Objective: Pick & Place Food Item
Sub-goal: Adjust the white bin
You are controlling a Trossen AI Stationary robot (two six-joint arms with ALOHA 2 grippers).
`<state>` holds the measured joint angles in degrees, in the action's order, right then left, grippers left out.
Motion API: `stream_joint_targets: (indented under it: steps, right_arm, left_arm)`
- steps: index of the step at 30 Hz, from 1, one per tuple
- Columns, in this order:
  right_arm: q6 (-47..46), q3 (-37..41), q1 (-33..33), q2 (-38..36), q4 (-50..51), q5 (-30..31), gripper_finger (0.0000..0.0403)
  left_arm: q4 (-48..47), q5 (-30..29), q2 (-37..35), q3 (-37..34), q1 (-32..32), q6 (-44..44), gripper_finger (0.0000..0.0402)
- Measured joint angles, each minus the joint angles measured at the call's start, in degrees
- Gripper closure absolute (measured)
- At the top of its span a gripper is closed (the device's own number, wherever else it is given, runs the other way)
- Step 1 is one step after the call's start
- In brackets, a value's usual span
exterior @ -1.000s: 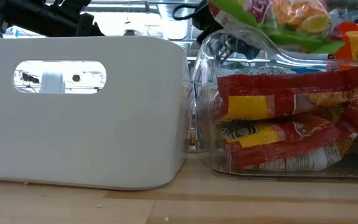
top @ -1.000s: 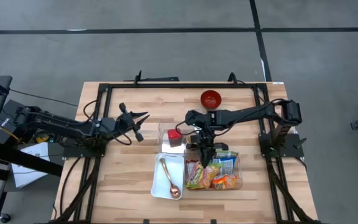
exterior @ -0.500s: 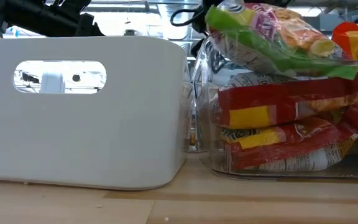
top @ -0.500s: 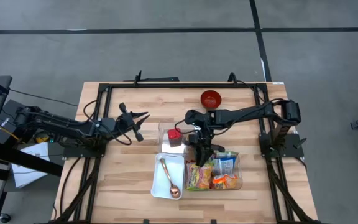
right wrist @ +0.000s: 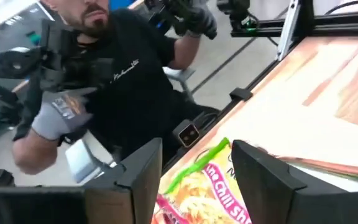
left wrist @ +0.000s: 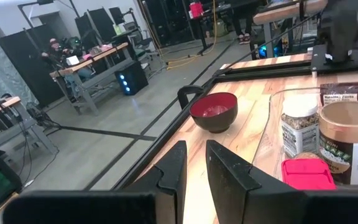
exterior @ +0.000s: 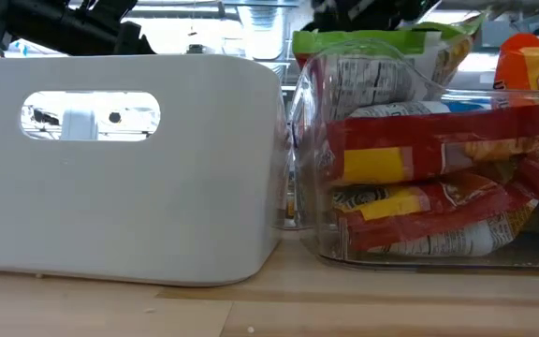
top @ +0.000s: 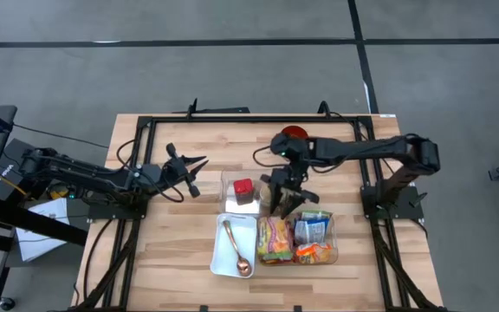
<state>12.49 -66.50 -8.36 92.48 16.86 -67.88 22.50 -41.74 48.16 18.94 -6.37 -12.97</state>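
A green snack bag [top: 274,238] [right wrist: 197,183] lies on top of other snack bags inside a clear bin [top: 333,253] [exterior: 307,140] near the table's front edge. My right gripper [top: 284,206] [right wrist: 197,154] hangs open just above the bin's far left corner. It touches nothing, and the green bag shows between its fingers below. In the low view the bag's green edge [exterior: 372,39] sits at the bin's rim. My left gripper [top: 197,172] [left wrist: 196,158] waits at the table's left, slightly open, holding nothing.
A white tray [top: 218,260] [exterior: 129,187] holding a spoon [top: 235,247] stands left of the bin. A clear container with a red-lidded jar [top: 243,187] sits behind it. A red bowl [top: 294,133] is at the far side. A person [right wrist: 104,81] stands beyond the table.
My right gripper has opened and let go of the green snack bag, then risen and drawn back toward the far edge. The bag has dropped from above the bin's rim onto the other bags inside the clear bin.
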Motion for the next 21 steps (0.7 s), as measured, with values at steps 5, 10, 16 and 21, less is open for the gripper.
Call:
stream_joint_targets:
  steps: [5, 10, 16, 21]
  right_arm:
    - [2.8, 0.0, 2.0, -4.0, 6.9, 2.7, 0.0227]
    - [3.0, 0.7, 6.5, -5.7, 11.5, 6.8, 0.025]
    - [0.0, 1.1, 11.4, -8.0, 13.4, 9.2, 0.0274]
    - [-4.6, 1.2, 15.5, -13.1, 14.9, 23.5, 0.0288]
  left_arm:
    - [-0.6, 0.0, 0.0, 0.0, 0.0, 0.0, 0.0348]
    - [-0.6, 0.0, 0.0, 0.0, 0.0, 0.0, 0.0348]
    - [-0.6, 2.6, 0.0, 0.0, 0.0, 0.0, 0.0348]
    - [-0.6, 4.7, 0.0, 0.0, 0.0, 0.0, 0.0348]
